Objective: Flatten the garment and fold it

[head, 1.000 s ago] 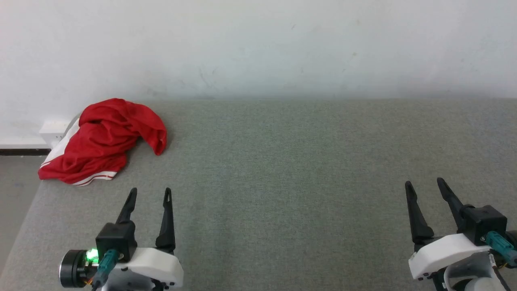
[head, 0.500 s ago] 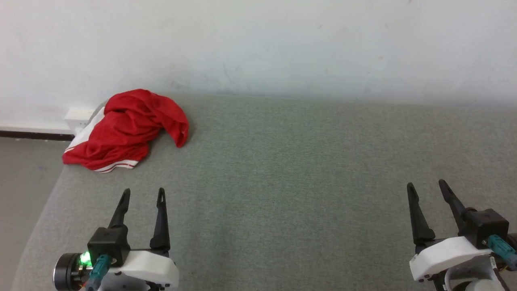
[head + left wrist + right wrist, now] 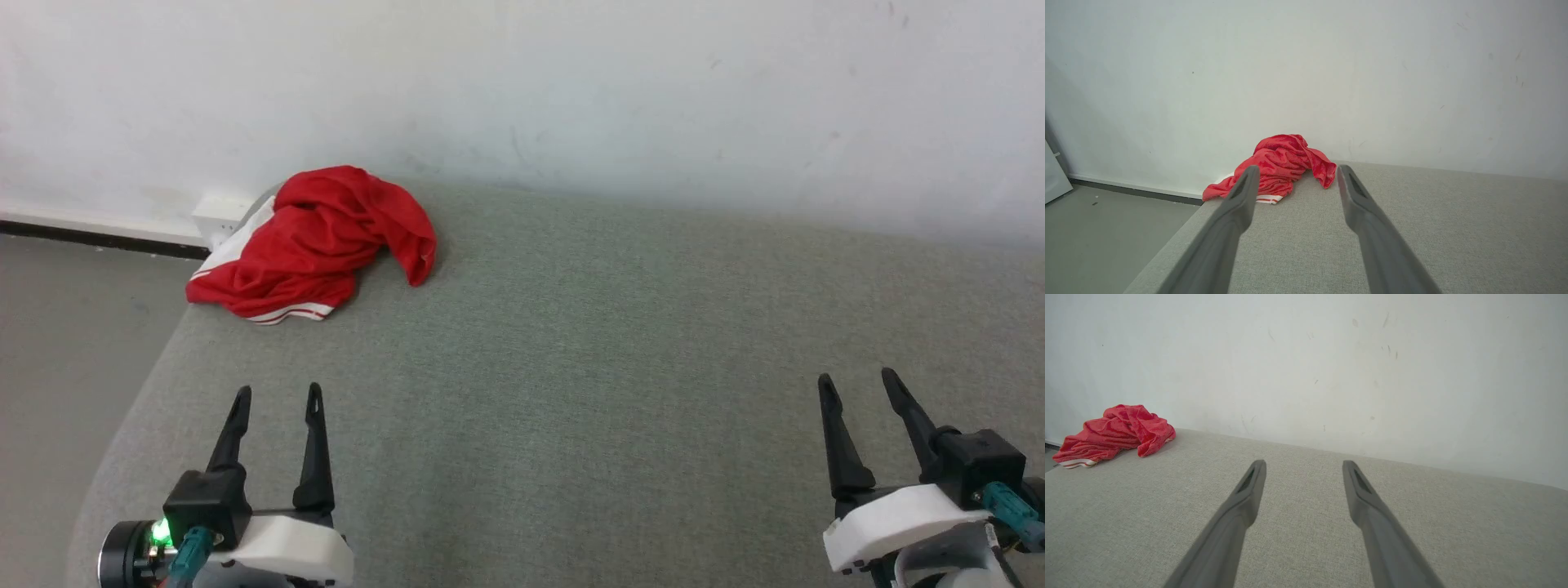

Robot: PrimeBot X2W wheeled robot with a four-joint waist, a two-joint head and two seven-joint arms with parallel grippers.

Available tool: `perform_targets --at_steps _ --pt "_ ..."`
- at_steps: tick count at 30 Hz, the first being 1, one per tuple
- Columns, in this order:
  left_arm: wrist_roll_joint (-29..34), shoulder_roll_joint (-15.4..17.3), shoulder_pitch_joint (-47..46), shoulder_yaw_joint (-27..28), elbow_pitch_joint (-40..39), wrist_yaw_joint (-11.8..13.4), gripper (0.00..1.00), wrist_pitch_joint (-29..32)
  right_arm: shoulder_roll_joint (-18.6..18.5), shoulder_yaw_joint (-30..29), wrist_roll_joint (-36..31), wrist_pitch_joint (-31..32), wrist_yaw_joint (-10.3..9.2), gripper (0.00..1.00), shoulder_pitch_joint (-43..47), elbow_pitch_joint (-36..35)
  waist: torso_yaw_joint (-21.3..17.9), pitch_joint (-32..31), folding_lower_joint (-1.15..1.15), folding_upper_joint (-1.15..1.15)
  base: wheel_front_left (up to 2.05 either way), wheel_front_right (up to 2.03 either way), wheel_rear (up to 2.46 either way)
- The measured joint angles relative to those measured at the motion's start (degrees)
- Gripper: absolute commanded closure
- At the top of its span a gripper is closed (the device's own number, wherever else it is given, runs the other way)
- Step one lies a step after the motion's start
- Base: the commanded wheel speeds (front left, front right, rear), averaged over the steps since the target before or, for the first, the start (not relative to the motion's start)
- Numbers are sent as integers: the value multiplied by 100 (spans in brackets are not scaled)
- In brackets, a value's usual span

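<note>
One crumpled red jersey T-shirt (image 3: 314,245), with a white sleeve and striped trim showing at its edge, lay bunched at the far left corner of the grey cloth-covered table (image 3: 612,343), close against the white wall (image 3: 571,82) behind that table. Two pincers hovered over the table's near side, the left pincer (image 3: 277,392) by its near left corner and the right pincer (image 3: 857,377) by its near right. Each had both fingers spread apart with nothing between them, and neither touched the shirt. The step in hand appeared to be the reach for the shirt. Done well, the left pincer, nearer the table's far left corner, would approach low, pinch a single layer at the striped hem or a sleeve, and draw the shirt toward the table's middle for spreading. A grab into the heap risked catching several layers.
</note>
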Motion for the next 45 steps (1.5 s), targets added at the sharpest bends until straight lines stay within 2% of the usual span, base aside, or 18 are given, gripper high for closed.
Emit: perform_targets --at_steps 21,45 --pt "-57 0 191 160 -58 -2 0 -235 1 -58 74 -241 0 0 31 183 752 -109 -1 0 0 0 0" --pt "-110 0 411 299 -86 13 0 -533 1 -131 212 -533 0 0 124 400 1276 -274 0 0 0 0 0"
